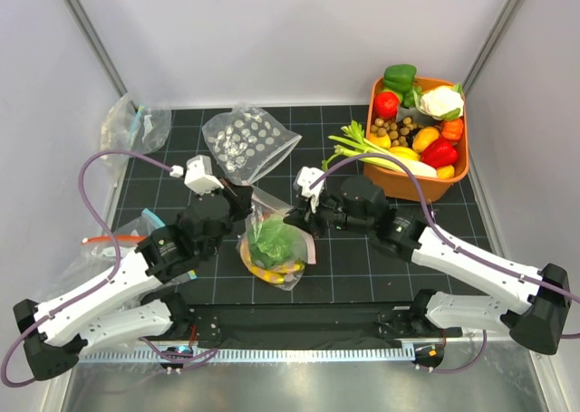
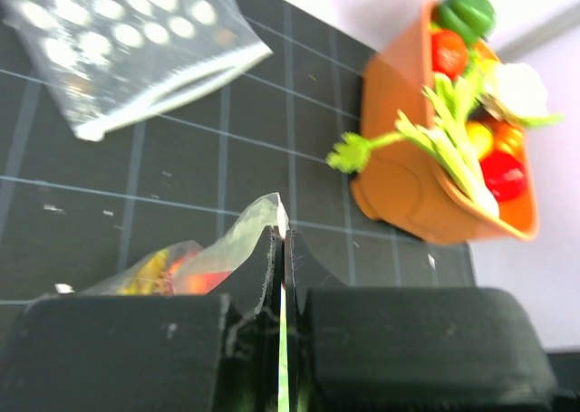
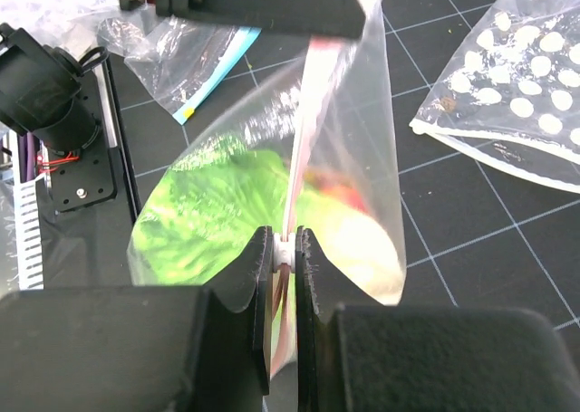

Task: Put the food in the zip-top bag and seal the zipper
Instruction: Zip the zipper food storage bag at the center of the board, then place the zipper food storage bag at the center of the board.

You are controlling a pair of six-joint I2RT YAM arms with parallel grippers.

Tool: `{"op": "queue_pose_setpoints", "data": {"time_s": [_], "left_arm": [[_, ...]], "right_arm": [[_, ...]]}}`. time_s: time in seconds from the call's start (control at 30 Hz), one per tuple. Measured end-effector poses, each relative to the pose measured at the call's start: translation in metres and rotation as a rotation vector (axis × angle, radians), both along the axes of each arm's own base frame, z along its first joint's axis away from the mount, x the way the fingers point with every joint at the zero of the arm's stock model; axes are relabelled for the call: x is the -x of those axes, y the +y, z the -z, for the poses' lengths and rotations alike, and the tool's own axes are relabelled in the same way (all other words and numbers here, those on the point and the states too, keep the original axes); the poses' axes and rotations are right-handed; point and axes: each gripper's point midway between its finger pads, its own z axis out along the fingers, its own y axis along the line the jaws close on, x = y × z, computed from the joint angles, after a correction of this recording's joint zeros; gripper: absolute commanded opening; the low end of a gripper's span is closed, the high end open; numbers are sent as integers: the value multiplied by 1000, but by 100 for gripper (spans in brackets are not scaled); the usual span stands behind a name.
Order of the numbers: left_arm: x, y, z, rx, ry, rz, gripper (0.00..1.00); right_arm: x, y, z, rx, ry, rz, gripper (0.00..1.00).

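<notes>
A clear zip-top bag [image 1: 288,276] stands at the table's middle between my two grippers. Inside it is the food: green lettuce [image 1: 272,240] [image 3: 217,204], a yellow banana bunch [image 1: 276,271] and a red fruit [image 3: 349,195] [image 2: 204,281]. Its pale pink zipper [image 3: 313,95] runs along the top from one gripper to the other. My left gripper [image 1: 243,199] [image 2: 283,235] is shut on the bag's far corner, with a tip of plastic poking past the fingertips. At the near end, my right gripper [image 1: 299,215] [image 3: 284,244] is shut on the zipper, a small white piece pinched between its jaws.
A second bag, with white dots [image 1: 249,140] [image 2: 118,50] [image 3: 507,104], lies flat behind the arms. An orange tray [image 1: 458,172] [image 2: 399,177] of toy vegetables stands back right, celery [image 1: 353,145] hanging over its rim. Plain clear bags [image 1: 136,122] [image 1: 118,240] lie at the left.
</notes>
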Motion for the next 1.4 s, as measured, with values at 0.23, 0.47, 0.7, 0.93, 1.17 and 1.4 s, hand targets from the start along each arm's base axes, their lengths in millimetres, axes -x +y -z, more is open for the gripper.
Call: {"op": "queue_pose_setpoints", "data": {"time_s": [0.23,0.47,0.7,0.93,1.17,1.4], "left_arm": [[0,41,-7,-60,-11,-156,0],[9,79,-21,-39,-47,-271,0],[11,101,-29,-33,-78,-349,0],[8,95,-24,-52,-75,-335,0],[3,94,-23,-84,-101,-313,0],[0,70,-23,-85,-106,-205,1]], "right_arm": [[3,-2,-5,22,3,17,1],[11,-5,-15,43,21,20,1],[18,-24,-21,92,40,57,1],[21,-34,-24,104,36,80,36],[37,-39,-19,59,20,19,100],[13,-39,-24,-76,35,192,100]]}}
